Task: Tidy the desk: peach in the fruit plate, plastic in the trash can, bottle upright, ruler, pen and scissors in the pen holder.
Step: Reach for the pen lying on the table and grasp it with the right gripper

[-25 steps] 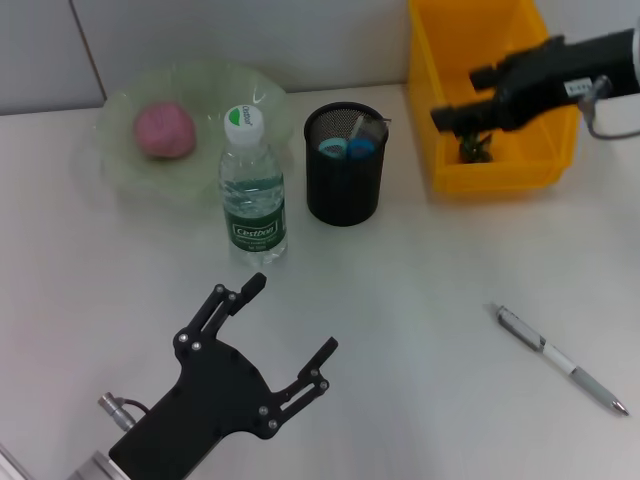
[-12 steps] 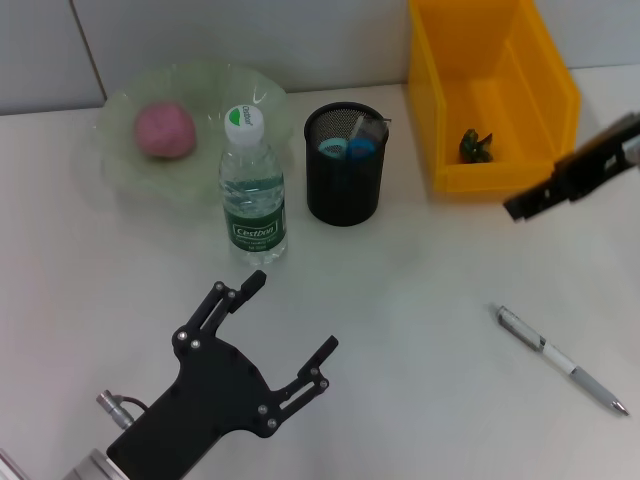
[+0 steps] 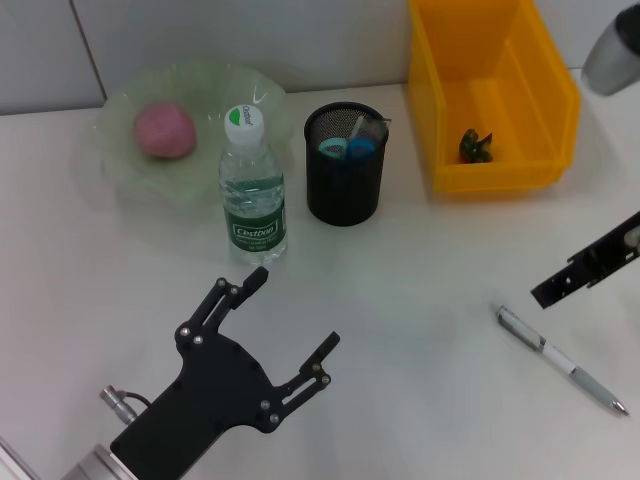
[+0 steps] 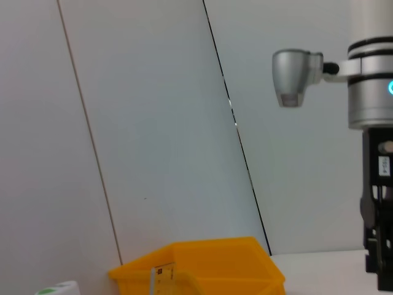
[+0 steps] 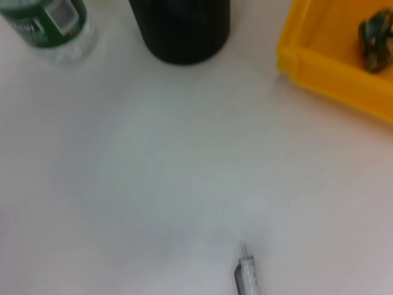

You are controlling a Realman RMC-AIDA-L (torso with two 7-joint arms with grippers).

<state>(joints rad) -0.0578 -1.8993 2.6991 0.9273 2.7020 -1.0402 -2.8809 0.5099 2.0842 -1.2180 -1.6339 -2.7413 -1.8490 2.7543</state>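
Note:
A pink peach [image 3: 165, 130] lies in the pale green fruit plate [image 3: 205, 100] at the back left. Beside the plate the water bottle [image 3: 252, 190] stands upright. Blue scissors handles [image 3: 345, 148] and a ruler stick out of the black mesh pen holder [image 3: 343, 195]. Crumpled green plastic [image 3: 475, 146] lies in the yellow bin [image 3: 495, 178]. On the table at the front right lies the silver pen [image 3: 560, 358]. My right gripper [image 3: 545, 292] hangs just above and beyond the pen's far end. At the front left my left gripper [image 3: 294, 309] rests open and empty.
The right wrist view looks down on the bottle [image 5: 49, 24], pen holder [image 5: 181, 27], yellow bin [image 5: 331, 61] and the pen's clicker end. Bare table lies between them. The left wrist view shows the bin [image 4: 202, 267] and the right arm [image 4: 374, 153].
My right arm has swung from over the yellow bin forward and down to the table's right side, near the pen. The left arm has stayed put.

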